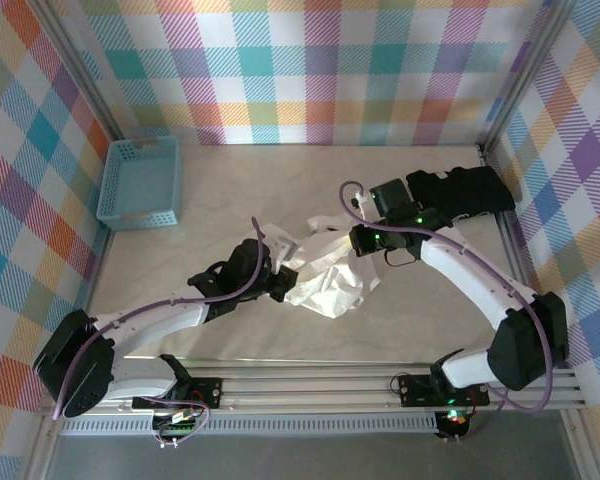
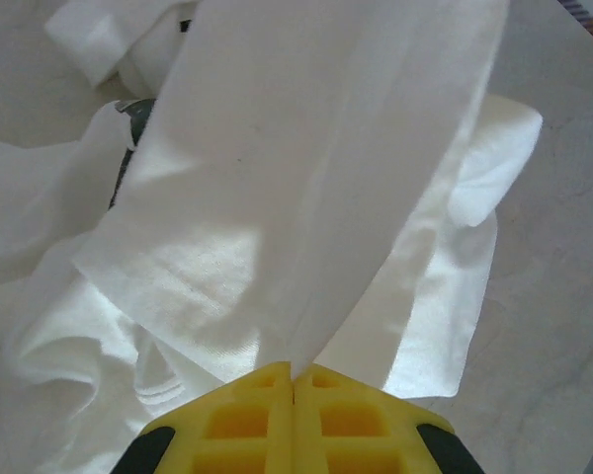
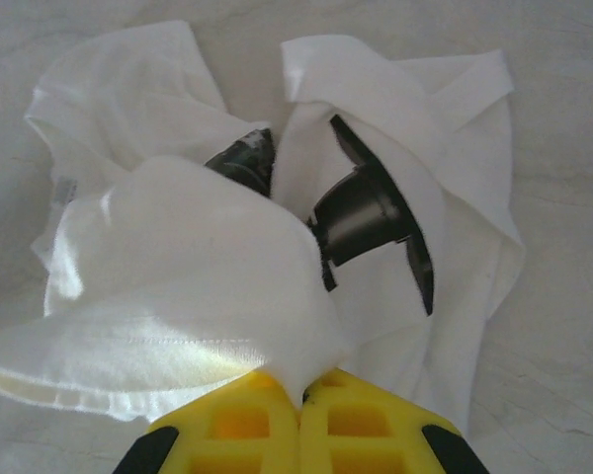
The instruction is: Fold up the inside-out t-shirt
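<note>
Overhead view. The inside-out t-shirt point(image 1: 328, 280) lies crumpled at the centre of the desk point(image 1: 280, 180), between the two arms. It is bunched rather than spread, so neck and hem directions cannot be told. The heap's longer extent runs diagonally from far-left to near-right, with one lobe reaching toward the left arm and another toward the right arm. The left claw point(image 1: 278, 285) meets the cloth at its left side; the right claw point(image 1: 355, 240) meets it at its far-right side.

Left wrist view. The left claw point(image 2: 294, 380) has its yellow fingers point(image 2: 242, 415) pressed together, clamped on a broad fold of the shirt point(image 2: 296, 148) that rises up and away from the tips.

Right wrist view. The right claw point(image 3: 301, 390) is likewise closed, gripping a rounded bulge of the shirt point(image 3: 178, 257). A dark print on the shirt shows among the folds beyond it, partly covered by cloth. A small tag point(image 3: 65, 188) sits at the cloth's left edge.

Surroundings. A blue basket point(image 1: 140, 180) stands at the desk's far-left, well apart from the shirt. A black garment point(image 1: 460, 190) lies at the far-right, just behind the right arm's wrist. Nothing lies on the shirt except the two claws.
</note>
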Available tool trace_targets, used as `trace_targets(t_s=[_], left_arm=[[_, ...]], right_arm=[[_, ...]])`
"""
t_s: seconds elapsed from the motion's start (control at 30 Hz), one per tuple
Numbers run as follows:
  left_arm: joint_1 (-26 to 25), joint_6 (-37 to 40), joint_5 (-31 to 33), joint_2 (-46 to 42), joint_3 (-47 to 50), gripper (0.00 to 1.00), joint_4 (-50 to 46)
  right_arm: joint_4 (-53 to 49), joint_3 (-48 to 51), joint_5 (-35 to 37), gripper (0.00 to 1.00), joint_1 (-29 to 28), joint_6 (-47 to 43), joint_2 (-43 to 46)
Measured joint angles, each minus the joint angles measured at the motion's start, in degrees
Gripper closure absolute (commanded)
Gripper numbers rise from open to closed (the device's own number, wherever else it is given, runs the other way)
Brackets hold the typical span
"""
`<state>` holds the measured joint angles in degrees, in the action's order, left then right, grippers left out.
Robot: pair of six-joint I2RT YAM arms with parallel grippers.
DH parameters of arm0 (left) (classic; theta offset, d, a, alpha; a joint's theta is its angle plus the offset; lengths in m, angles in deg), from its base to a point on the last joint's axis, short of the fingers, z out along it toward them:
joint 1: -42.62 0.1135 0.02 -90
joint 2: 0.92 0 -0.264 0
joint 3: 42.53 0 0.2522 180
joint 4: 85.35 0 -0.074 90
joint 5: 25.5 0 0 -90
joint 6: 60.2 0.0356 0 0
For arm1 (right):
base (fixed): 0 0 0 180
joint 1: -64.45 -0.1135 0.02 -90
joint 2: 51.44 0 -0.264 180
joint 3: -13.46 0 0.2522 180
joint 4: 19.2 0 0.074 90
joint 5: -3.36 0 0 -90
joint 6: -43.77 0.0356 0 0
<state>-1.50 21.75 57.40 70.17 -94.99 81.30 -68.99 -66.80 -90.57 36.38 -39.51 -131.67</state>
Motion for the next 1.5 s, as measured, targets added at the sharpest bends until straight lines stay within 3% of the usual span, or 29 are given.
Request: trace_targets(t_s=[0.2,0.5,0.7,1.03,1.23,1.5], left_arm=[[0.00,3.82,-2.54,-1.05,1.49,0.68,1.79],[-0.09,16.24,-0.85,-11.28,6.36,0.44,2.86],[-0.59,32.94,-0.76,-9.79,8.57,0.40,6.05],[-0.74,56.61,-0.63,2.03,5.18,0.41,7.21],[-0.74,64.35,-2.47,4.90,2.34,0.43,7.17],[-1.09,68.67,-4.96,8.24,-0.61,0.44,5.03]], right_arm=[[-0.74,-1.92,0.24,1.00,0.31,-0.66,-2.34],[-1.38,-3.17,-0.94,1.00,0.31,-1.66,-2.56],[-1.33,-3.21,-2.12,1.00,0.31,-1.68,-2.71],[-0.92,-3.21,-3.67,1.00,0.31,-1.81,-3.50],[-0.87,-3.21,-4.09,1.00,0.31,-2.12,-3.52],[-0.85,-3.21,-4.28,1.00,0.31,-2.56,-3.63]])
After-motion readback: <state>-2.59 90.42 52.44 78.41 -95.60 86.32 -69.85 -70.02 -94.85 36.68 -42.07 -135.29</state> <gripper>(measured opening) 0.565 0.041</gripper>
